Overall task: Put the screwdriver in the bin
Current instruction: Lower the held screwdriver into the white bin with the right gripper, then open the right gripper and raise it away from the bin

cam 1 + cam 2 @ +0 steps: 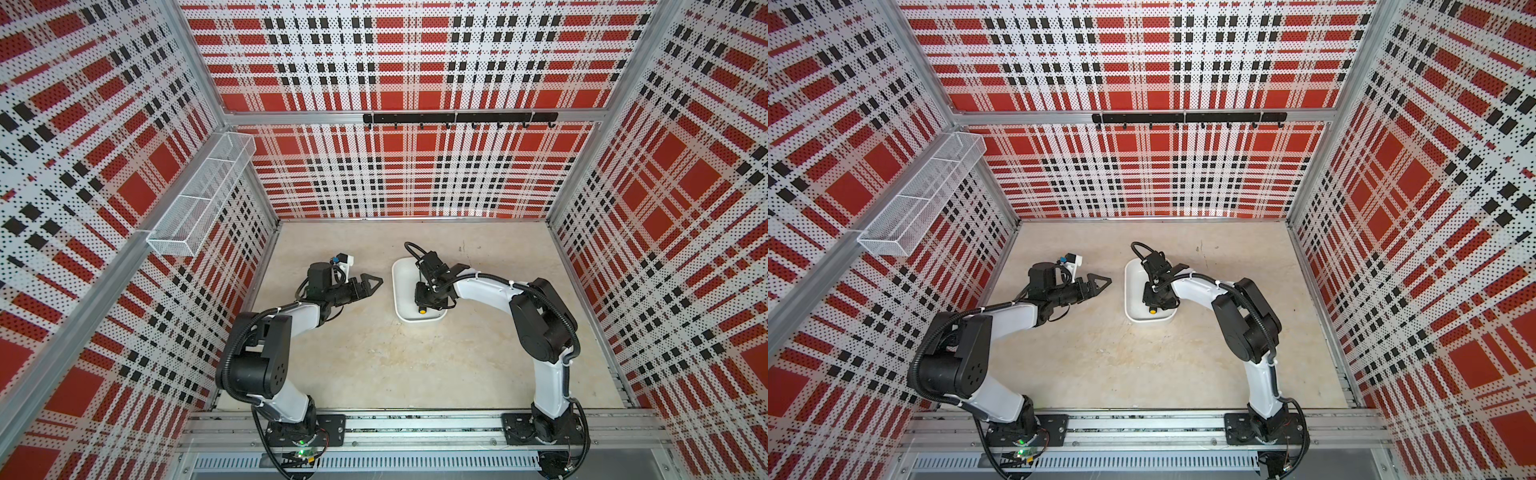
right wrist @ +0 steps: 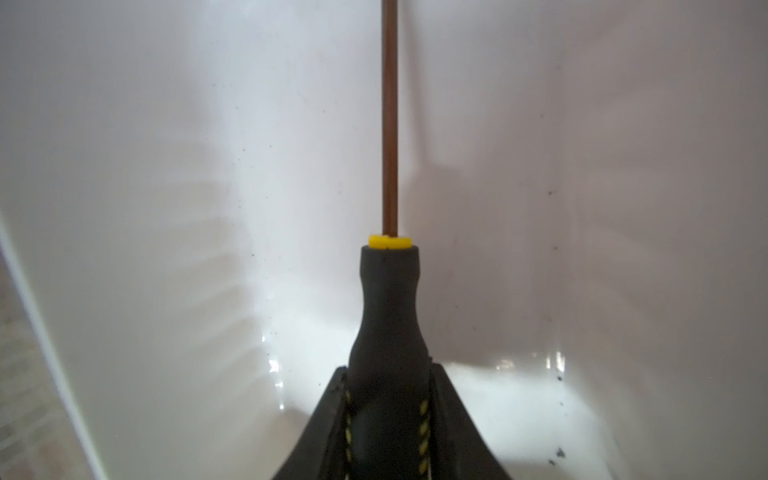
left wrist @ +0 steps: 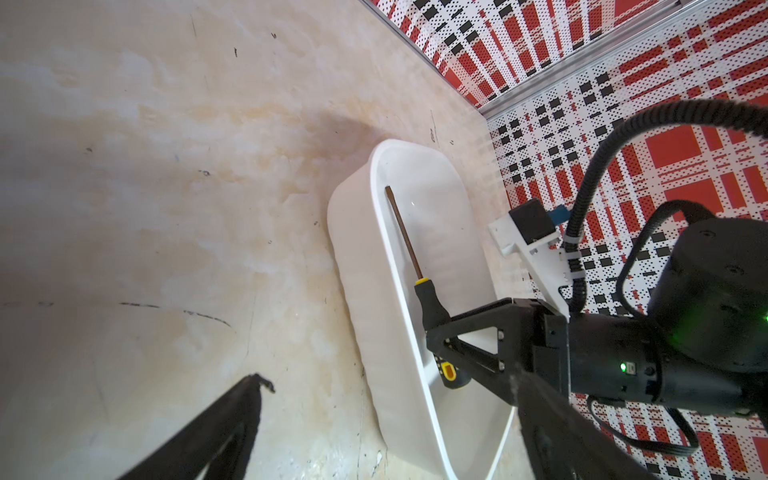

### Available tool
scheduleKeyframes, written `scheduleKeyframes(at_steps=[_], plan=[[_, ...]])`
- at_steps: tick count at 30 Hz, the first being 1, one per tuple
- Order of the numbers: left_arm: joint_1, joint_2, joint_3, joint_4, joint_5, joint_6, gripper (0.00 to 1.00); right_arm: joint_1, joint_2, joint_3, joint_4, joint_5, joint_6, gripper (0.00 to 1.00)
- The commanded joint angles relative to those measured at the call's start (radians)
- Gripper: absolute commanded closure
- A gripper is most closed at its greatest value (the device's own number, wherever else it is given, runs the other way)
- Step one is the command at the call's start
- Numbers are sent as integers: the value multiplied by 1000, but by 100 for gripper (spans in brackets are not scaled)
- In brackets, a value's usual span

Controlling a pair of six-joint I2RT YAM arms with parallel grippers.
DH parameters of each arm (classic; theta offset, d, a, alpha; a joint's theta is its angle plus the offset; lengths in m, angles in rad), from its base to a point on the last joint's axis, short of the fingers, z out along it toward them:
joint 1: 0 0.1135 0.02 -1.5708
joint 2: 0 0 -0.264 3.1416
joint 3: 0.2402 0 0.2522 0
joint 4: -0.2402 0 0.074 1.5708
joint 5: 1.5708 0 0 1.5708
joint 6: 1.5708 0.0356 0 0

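You find the screwdriver (image 3: 430, 305) inside the bin (image 1: 400, 291), with its yellow end cap toward the 6 o'clock end in both top views and its thin shaft pointing toward 12 o'clock. The right gripper (image 2: 388, 374) is closed on the black handle, one finger on each side. At 9 o'clock from the bin, apart from it, the left gripper (image 1: 376, 281) hangs over the table (image 1: 374, 365) with its fingers spread.
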Motion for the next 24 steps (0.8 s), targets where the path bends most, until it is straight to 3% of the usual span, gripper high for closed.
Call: scheduleKeyframes(at_steps=[1, 12, 24], plan=[[8, 8, 4, 15, 18, 7, 2, 6, 22, 27, -23, 25, -9, 64], [10, -8, 1, 10, -7, 8, 2, 14, 7, 31, -53, 59, -35, 51], [39, -252, -14, -64, -283, 78, 2, 20, -192, -26, -85, 128, -259, 42]])
